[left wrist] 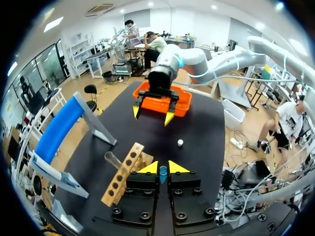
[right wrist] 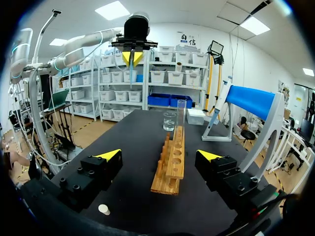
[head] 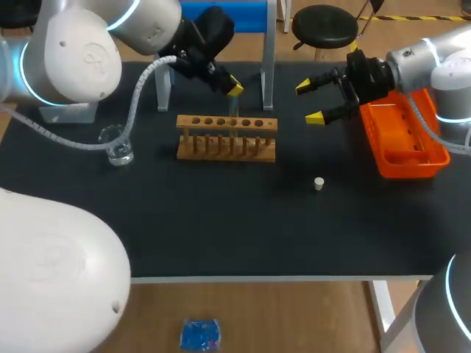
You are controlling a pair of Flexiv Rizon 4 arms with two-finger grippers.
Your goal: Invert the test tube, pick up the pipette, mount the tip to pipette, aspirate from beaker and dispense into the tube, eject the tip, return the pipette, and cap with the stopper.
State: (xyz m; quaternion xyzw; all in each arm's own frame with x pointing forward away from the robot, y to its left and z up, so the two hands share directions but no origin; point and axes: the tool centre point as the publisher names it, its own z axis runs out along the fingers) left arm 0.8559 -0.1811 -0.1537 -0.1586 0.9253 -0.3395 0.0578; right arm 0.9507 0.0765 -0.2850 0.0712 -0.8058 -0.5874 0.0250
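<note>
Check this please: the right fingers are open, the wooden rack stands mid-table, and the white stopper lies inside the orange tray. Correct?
One part is wrong. The head view shows the white stopper lying on the bare table, apart from the orange tray, not inside it. The right fingers are open and the wooden rack stands mid-table.

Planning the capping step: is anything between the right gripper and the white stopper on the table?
Nothing visible does. The stopper lies alone on the bare table, apart from the wooden rack and the orange tray. The open right gripper hangs above the table near it.
</note>
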